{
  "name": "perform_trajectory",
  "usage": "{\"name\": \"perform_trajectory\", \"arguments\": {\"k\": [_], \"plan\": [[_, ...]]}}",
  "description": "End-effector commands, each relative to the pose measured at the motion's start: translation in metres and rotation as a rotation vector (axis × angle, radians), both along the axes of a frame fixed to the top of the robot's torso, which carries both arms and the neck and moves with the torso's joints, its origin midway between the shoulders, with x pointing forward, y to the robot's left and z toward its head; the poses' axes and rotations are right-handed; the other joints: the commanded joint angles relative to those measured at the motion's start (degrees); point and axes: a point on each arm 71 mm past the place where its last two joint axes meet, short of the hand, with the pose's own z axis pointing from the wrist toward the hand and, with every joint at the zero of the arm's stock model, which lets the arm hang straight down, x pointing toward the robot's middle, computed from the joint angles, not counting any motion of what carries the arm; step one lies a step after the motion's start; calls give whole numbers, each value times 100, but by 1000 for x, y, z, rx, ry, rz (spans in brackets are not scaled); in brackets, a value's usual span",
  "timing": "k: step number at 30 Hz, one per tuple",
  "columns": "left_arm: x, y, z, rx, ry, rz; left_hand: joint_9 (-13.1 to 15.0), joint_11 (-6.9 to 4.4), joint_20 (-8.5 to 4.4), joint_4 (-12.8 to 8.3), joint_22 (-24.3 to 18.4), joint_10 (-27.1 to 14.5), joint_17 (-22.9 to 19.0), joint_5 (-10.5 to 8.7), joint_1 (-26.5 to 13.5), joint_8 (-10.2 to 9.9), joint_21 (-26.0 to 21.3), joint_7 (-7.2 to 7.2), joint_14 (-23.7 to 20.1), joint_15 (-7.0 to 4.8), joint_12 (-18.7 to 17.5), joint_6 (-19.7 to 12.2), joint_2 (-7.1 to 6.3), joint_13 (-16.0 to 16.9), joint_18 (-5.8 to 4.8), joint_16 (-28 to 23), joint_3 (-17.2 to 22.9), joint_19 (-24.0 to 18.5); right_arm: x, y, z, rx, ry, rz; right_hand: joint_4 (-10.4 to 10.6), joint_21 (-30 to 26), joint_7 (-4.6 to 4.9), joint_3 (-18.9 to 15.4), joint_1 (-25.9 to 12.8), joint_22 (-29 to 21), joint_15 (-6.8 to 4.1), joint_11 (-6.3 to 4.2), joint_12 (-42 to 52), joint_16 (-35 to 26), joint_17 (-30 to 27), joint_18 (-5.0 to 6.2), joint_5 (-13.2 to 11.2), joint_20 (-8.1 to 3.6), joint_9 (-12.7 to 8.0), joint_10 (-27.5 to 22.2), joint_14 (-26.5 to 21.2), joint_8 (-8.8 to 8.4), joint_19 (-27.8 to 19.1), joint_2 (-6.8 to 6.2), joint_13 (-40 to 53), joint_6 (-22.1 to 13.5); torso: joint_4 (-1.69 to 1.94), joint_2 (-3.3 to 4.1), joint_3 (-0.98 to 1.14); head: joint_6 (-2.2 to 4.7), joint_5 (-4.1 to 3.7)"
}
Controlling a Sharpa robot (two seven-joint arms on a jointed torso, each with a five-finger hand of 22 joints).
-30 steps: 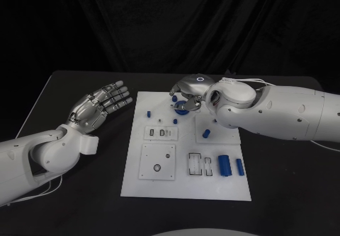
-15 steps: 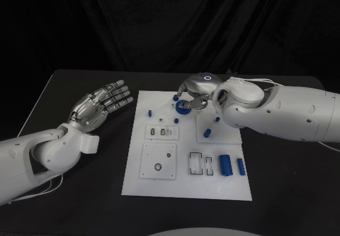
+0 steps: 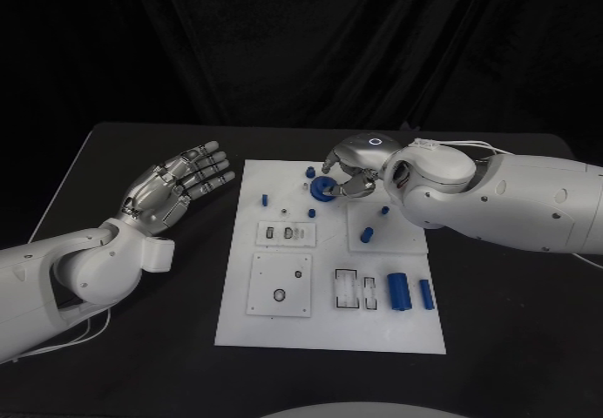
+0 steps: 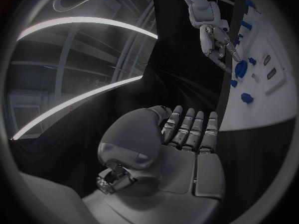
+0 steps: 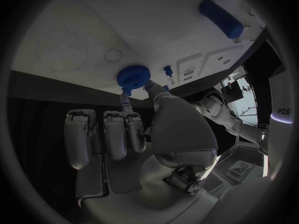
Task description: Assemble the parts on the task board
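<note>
The white task board (image 3: 329,326) lies in the middle of the table. A blue gear wheel (image 3: 324,187) sits at the board's far middle. My right hand (image 3: 355,164) reaches down to it from the right and holds the thumb over it, a finger still clear of the rim; the right wrist view shows the gear wheel (image 5: 132,77) at those fingertips (image 5: 126,102), the other fingers curled in. My left hand (image 3: 176,185) hovers left of the board, open, fingers extended side by side, holding nothing. In the left wrist view the right hand (image 4: 215,42) meets the gear wheel (image 4: 239,67).
Small blue pegs stand on the board near the gear (image 3: 265,200) (image 3: 310,212) (image 3: 367,233). Two larger blue cylinders (image 3: 398,293) (image 3: 426,295) lie at the near right. Recessed plates with slots (image 3: 283,233) (image 3: 279,296) sit in the board's near half.
My right wrist and forearm have swung to the right and slightly back while the fingers stay at the gear wheel, which has hardly shifted. The left hand has not moved.
</note>
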Motion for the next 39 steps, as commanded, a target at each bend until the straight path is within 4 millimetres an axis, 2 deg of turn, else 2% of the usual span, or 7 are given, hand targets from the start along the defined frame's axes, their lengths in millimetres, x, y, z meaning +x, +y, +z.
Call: {"name": "perform_trajectory", "arguments": {"k": [1,8,17,21,24,29,39], "plan": [[-1,-1,1,-17,-14,-11,4,18,16,-4,9,18,5,36,-69,15,39,21,9,37,21,-9,5,6,-72,35,42,3,1,-1,-4,-25,18,-15,47,36,9,3,-64,1433,47,41,16,15,1509,-48,30,47,-8,588,593,-22,519,18,1509,-30,-19,-2,4,-9,20],[0,-2,1,-18,-13,-13,4,18,16,-4,9,18,5,36,-69,15,39,21,9,37,21,-9,5,6,-72,35,42,3,1,2,-8,-28,26,-5,59,41,10,-1,-77,1437,57,54,16,15,1509,-49,66,52,-12,588,593,-19,523,31,1509,-5,10,-1,8,-23,8],[0,-2,0,-16,-12,-14,4,18,16,-4,9,18,5,36,-69,15,39,21,9,37,21,-9,5,6,-72,35,42,3,2,5,-10,-31,29,3,-132,30,-27,135,140,1434,57,45,16,15,1509,-46,681,62,29,588,593,87,516,36,1509,339,20,-2,-2,-35,-5],[1,-2,-1,-16,-11,-15,5,22,16,-7,10,15,4,36,-82,17,42,25,5,41,28,-10,5,5,-77,40,60,6,3,6,-11,-33,32,5,-154,33,-32,153,160,1436,56,44,16,15,1509,-47,710,61,39,588,593,99,519,32,1509,377,21,-2,-2,-35,-6],[1,-2,-1,-16,-10,-15,5,22,16,-7,10,15,4,36,-82,17,42,25,5,41,28,-10,5,5,-77,40,60,6,2,7,-11,-28,28,11,-208,33,-81,238,208,1437,35,14,16,15,1509,-47,941,45,115,588,593,208,518,33,1509,639,17,-2,0,-31,-9],[1,-2,-1,-16,-9,-15,5,22,16,-7,10,15,4,36,-82,17,42,25,5,41,28,-10,5,5,-77,40,60,6,2,7,-10,-7,10,28,-485,16,-213,499,478,1430,-61,-92,16,15,1509,-41,1648,-40,379,588,593,461,508,0,1509,1134,14,-2,-1,-26,2],[1,-2,-3,-17,-7,-17,3,23,15,-8,10,12,3,36,-89,14,42,28,1,42,30,-23,5,5,-79,42,68,5,-5,6,-2,79,-49,64,-541,71,-253,536,474,1462,-93,-130,16,15,1509,-61,1575,-75,546,588,593,522,546,-20,1509,1197,10,-4,0,-34,62]]}}
